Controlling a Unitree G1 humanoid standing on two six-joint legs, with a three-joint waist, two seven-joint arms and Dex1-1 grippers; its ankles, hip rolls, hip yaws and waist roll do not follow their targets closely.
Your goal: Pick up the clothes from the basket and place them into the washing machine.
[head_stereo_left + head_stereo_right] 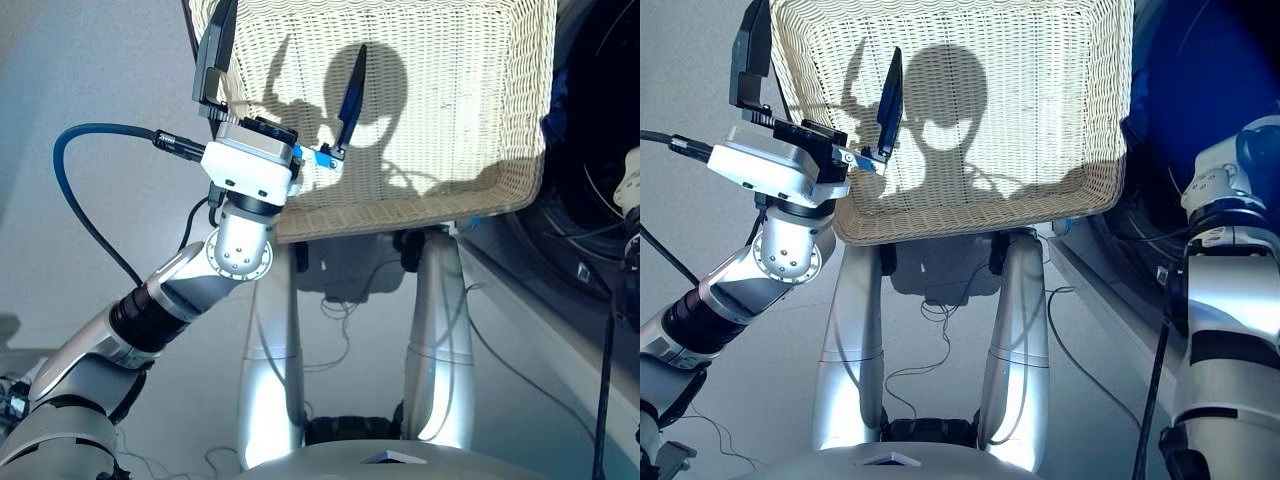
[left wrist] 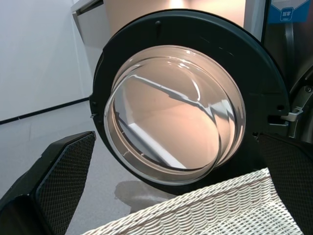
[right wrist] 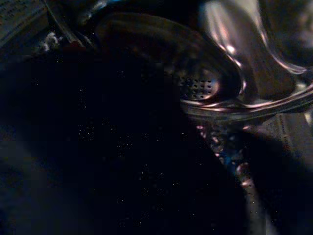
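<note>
1. Left gripper is spread wide with nothing in it, hovering over the near left corner of the basket.
2. Basket right under it looks bare, no clothes showing on the wicker.
3. Past it, the washing machine door hangs open.
4. Right arm reaches off toward the drum; its wrist view is mostly dark cloth, so can't tell its grip.
5. My guess: loading's nearly done, maybe one last drop left.

left arm raised | left claw fingers spread wide | right arm reaching forward
</note>
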